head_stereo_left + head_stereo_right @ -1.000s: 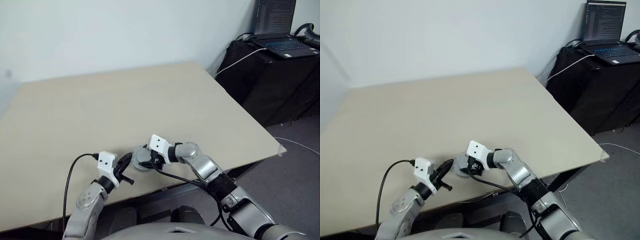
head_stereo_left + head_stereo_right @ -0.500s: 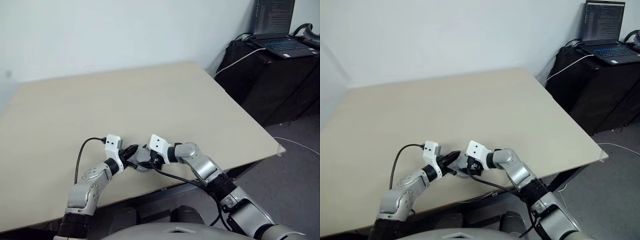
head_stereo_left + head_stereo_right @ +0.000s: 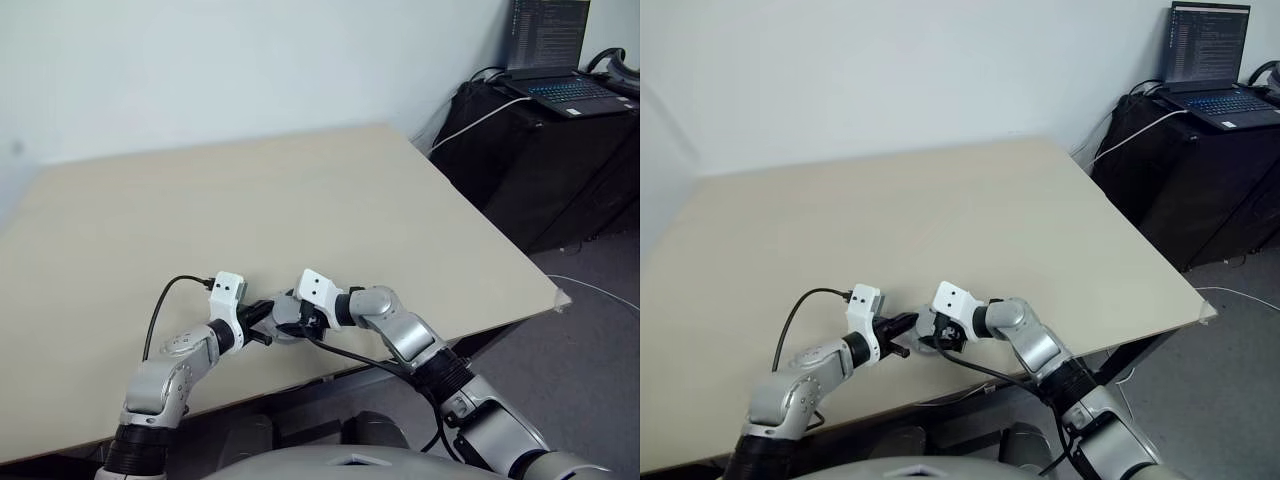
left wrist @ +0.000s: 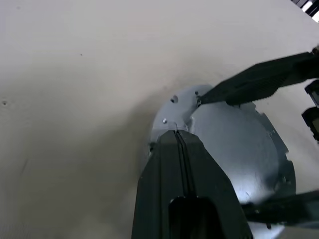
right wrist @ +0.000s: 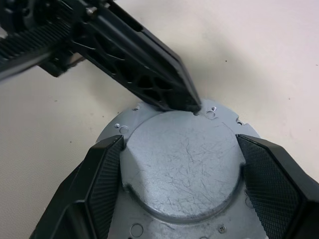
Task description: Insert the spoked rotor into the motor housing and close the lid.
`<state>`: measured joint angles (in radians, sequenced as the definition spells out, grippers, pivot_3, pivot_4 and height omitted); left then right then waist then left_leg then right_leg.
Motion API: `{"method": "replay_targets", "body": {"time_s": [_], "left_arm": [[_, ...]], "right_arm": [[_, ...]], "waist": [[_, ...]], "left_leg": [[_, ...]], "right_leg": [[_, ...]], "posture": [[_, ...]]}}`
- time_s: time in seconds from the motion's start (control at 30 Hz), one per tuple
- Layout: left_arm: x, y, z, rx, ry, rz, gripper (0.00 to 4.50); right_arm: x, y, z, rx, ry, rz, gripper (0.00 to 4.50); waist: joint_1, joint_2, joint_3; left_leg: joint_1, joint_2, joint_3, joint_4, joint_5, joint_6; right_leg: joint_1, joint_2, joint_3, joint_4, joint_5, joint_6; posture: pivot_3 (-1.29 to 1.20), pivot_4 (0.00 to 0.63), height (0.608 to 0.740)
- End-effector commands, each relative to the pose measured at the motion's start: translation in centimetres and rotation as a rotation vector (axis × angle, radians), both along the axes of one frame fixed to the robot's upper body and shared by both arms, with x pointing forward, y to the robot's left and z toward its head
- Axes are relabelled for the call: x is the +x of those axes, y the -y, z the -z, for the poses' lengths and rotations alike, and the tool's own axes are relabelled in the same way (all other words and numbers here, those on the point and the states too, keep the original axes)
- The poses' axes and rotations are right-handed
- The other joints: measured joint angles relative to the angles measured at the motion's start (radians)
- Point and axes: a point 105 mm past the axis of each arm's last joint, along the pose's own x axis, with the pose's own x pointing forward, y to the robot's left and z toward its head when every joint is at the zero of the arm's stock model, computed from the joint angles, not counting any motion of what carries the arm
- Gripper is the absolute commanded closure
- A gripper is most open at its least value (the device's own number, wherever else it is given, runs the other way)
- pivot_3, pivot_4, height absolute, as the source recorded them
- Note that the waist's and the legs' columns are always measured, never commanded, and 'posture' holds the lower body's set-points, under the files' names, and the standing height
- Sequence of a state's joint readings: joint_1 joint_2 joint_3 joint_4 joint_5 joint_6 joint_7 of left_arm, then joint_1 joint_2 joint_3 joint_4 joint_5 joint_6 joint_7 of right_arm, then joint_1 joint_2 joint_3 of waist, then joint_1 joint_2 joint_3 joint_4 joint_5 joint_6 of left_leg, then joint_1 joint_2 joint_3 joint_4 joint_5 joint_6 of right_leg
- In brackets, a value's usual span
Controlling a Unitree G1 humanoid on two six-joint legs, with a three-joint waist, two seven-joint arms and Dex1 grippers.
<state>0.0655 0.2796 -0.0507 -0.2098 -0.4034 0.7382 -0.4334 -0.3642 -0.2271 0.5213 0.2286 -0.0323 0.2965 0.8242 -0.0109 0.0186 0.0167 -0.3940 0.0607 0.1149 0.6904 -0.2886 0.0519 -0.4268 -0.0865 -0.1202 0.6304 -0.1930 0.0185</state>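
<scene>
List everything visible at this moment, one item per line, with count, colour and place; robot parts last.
Round plain grey metal lid: one, silvery grey, near the table's front edge, between the right gripper's fingers.
Table: one, light beige wood top, fills the middle of the scene.
Laptop: one, dark, screen lit, open on the black stand at far right.
Black stand: one, right of the table.
White cable: one, across the stand.
Left gripper: black, shut, tips on the lid's rim.
Right gripper: black, fingers astride the lid.
</scene>
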Motion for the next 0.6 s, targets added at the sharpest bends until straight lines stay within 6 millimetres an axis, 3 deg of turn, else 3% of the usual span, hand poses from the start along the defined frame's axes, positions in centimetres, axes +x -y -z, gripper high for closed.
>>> {"method": "replay_targets", "body": {"time_s": [0.03,0.1,0.2,0.23,0.43,0.6], "left_arm": [[-0.3,0.8,-0.4,-0.021,-0.004,0.036,4.50],[-0.3,1.0,-0.4,-0.028,-0.003,0.035,4.50],[-0.4,1.1,-0.2,-0.031,-0.006,0.034,4.50],[-0.4,1.2,-0.2,-0.032,-0.006,0.034,4.50],[-0.4,1.2,-0.1,-0.034,-0.008,0.031,4.50],[-0.3,1.2,-0.1,-0.034,-0.006,0.030,4.50]], "right_arm": [[-0.1,0.6,0.7,-0.036,-0.015,0.018,1.23],[0.0,0.6,0.6,-0.024,-0.012,0.034,1.23],[0.2,0.6,0.4,-0.005,-0.016,0.062,0.16],[0.2,0.6,0.3,0.001,-0.015,0.068,0.03],[0.7,1.1,-1.1,0.048,0.037,0.130,0.03],[0.4,2.0,-3.7,0.121,0.078,0.160,0.03]], "waist": [[0.000,0.000,0.000],[0.000,0.000,0.000],[0.000,-0.001,-0.001],[0.000,-0.001,-0.001],[0.001,-0.001,-0.001],[0.002,-0.002,0.000]], "left_leg": [[0.000,0.000,0.000,0.000,0.000,0.000],[0.000,0.000,0.000,0.000,0.000,0.000],[0.000,0.000,0.000,0.000,0.000,0.000],[0.000,0.000,0.000,0.000,0.000,0.000],[0.000,0.000,0.000,0.000,-0.001,-0.002],[-0.001,0.000,0.000,0.000,-0.001,-0.002]], "right_leg": [[0.000,0.000,0.000,0.000,0.000,0.000],[0.000,0.000,0.000,0.000,0.000,0.000],[0.000,0.000,0.000,0.000,0.000,0.000],[0.000,0.000,0.000,0.000,0.000,0.000],[0.000,0.000,0.000,0.000,0.000,0.000],[0.000,0.000,0.000,0.000,0.000,0.000]], "posture": [[0.00,0.000,0.740],[0.00,0.000,0.740],[0.00,0.000,0.740],[0.00,0.000,0.740],[0.00,0.000,0.740],[0.00,0.000,0.740]]}}
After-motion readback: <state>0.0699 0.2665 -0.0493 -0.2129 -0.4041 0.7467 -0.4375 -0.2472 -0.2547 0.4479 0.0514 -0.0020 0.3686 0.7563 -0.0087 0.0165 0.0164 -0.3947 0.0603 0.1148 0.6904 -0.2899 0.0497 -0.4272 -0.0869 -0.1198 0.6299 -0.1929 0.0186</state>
